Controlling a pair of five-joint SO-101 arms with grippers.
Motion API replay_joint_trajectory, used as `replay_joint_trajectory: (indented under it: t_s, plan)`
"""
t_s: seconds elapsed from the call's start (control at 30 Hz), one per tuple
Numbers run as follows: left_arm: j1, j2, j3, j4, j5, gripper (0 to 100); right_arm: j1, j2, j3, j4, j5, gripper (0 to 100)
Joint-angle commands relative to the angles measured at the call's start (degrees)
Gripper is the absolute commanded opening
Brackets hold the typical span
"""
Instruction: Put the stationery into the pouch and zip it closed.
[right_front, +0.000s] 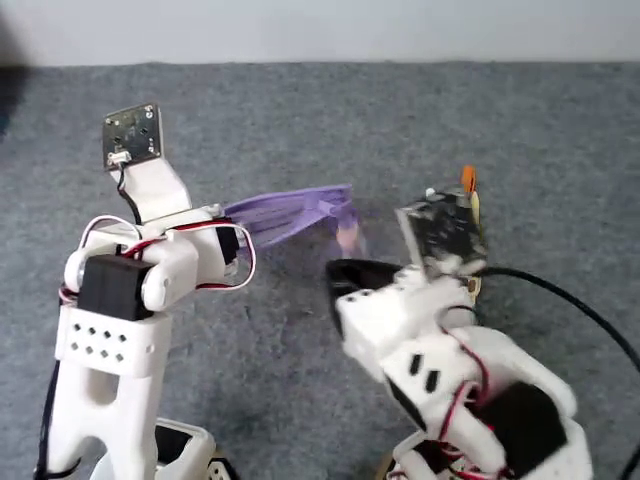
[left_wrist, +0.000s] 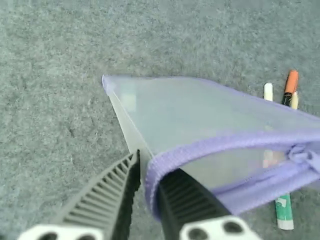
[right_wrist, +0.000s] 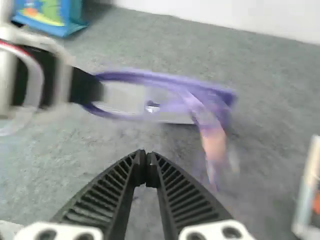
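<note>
Two arms are sharing the job: the left gripper (left_wrist: 147, 170) is clamping the purple zip edge of the translucent pouch (left_wrist: 200, 115) and holding it up off the grey carpet (left_wrist: 50, 75), with the open mouth facing the right arm, presumably so stationery can be fed in. The right gripper (right_wrist: 146, 169) is sitting just short of that mouth, fingers pressed together with nothing between them. A pinkish blur (right_wrist: 214, 145) is hanging at the mouth's far end – I cannot tell what it is. An orange-capped marker (left_wrist: 290, 82) and a white pen (left_wrist: 268, 92) are lying side by side on the carpet beyond the pouch, and a green-labelled pen (left_wrist: 283, 210) is showing below the zip edge, so filling seems unfinished. Print on that green label is too small to read – a blue box (right_wrist: 47, 12) behind is showing coloured artwork but no legible words
</note>
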Motion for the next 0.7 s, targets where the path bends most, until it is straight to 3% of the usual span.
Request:
replay_joint_trajectory:
  t_s: [0.0,0.2,0.33,0.43,0.67]
  plan:
    - [0.26,-0.09,-4.44,1.23,0.79,1,9.98,0.57,-2.29,4.44,0.62,0.9]
    - [0.26,-0.09,-4.26,2.02,0.79,1,22.73,10.95,0.62,9.71,0.79,1.6]
    - [0.26,-0.18,-4.18,2.02,0.79,1,28.26,21.93,0.7,12.7,1.67,12.9]
    - [0.26,-0.18,-4.09,2.11,0.88,1,31.69,26.86,0.7,12.26,6.68,20.9]
    - [0.35,-0.09,-4.09,2.73,0.7,1,38.9,31.16,2.37,4.97,20.57,14.1]
